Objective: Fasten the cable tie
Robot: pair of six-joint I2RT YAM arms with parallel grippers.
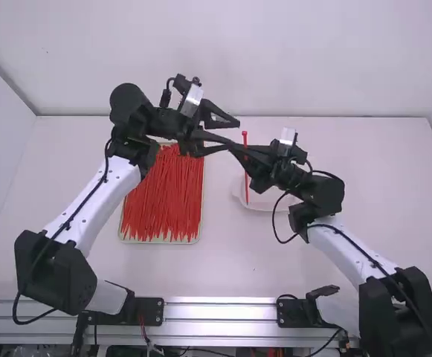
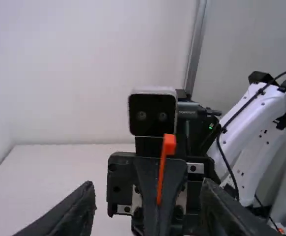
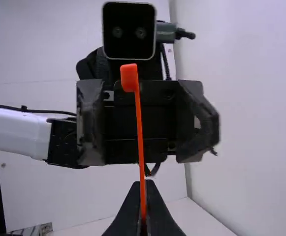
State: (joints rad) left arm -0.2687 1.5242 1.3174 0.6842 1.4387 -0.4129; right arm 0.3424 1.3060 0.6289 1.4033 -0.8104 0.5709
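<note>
Two grippers face each other above the table [image 1: 364,163], just right of mid.

- R gripper [image 1: 244,158]: clenched on one red cable tie [image 1: 244,143]. In its wrist view the fingers [image 3: 125,219] are pinched together w/ the strap rising from between them. Tie stands approx upright, upper part in the grip, head end on top, clear of the table.
- L gripper [image 1: 233,135]: released, grasping nothing. Fingers [image 2: 76,214] are spread wide. The tie's head lines up w/ the gap between them, just off the tips and apart from both fingers.
- L arm comes in from the left, R arm from the right. Wrists are level, cams pointed at each other.
- Tray [image 1: 160,240] lies flat on the table left of the grippers, beneath the L forearm. It's loaded w/ spare ties [image 1: 163,195], all red, lying roughly parallel.
- A pale shallow dish [image 1: 259,205] sits on the table below the R gripper. Can't tell contents.
</note>
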